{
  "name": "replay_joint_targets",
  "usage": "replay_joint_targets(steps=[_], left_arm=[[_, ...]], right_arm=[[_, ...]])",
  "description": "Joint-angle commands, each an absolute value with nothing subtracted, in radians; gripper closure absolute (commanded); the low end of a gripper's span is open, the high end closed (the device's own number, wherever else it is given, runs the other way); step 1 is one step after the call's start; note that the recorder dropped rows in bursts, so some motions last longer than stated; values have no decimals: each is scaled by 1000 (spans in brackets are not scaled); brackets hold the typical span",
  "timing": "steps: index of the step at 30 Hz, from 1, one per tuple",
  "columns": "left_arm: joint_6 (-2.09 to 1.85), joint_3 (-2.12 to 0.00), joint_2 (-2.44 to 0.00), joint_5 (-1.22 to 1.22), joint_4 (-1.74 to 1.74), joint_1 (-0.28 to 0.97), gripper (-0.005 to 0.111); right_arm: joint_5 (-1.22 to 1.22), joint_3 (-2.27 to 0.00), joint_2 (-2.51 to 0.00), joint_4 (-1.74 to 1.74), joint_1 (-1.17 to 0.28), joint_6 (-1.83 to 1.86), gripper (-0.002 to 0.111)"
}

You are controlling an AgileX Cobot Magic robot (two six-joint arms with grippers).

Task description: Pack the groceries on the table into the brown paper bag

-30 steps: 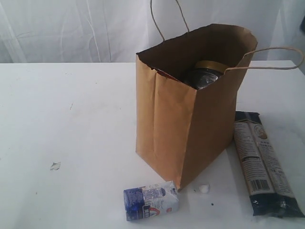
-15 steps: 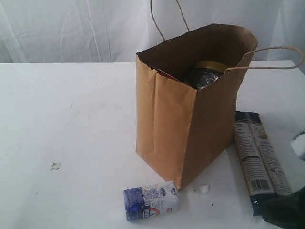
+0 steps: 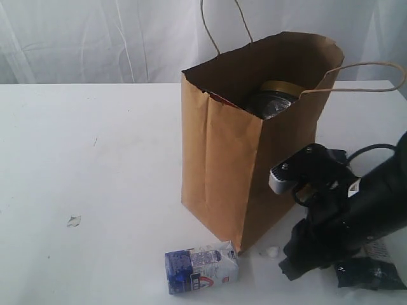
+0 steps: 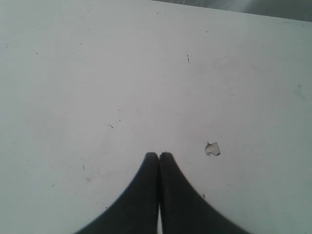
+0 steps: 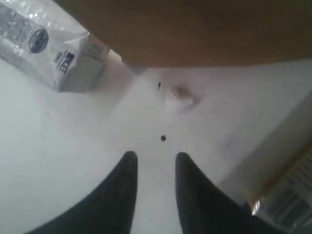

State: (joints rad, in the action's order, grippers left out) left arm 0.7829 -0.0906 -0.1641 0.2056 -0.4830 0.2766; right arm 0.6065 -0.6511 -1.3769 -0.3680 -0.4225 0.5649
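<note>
Right gripper (image 5: 153,158) hangs low near front-right corner of table (image 3: 95,190), part open, empty. Risk: arm (image 3: 375,190) brushes bag (image 3: 216,159), tips it, or drags packet (image 5: 287,200). Left gripper (image 4: 159,155) closed, empty.

The right arm (image 3: 365,203) is bulky and matte black, with a pale grey block (image 3: 280,180) on its wrist housing, small screws (image 3: 310,150) beside it and a black cable (image 3: 372,148) looping behind. Both pairs of jaws are black, tapering to rounded tips.
</note>
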Motion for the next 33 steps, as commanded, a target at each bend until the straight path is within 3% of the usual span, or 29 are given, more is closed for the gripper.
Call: replay_joint_targets(steps=[1,15,18,25,33], left_arm=[[786,-83,-160,203,-487,281,107],[786,-83,-160,203,-487,281,107],[786,-83,-160,203,-487,281,107],[786,-83,-160,203,-487,281,107],[786,-83,-160,203,-487,281,107]], right_arm=[[484,-664,-1466,-388,-457,605,66],[338,-664,-1612,-384,-481,628,67],[338,-664,-1618,-384,-481,628,74],[352,-667,-1616,-395,-481,626,103],[426,-667,-1527,-407,-481,626,107]])
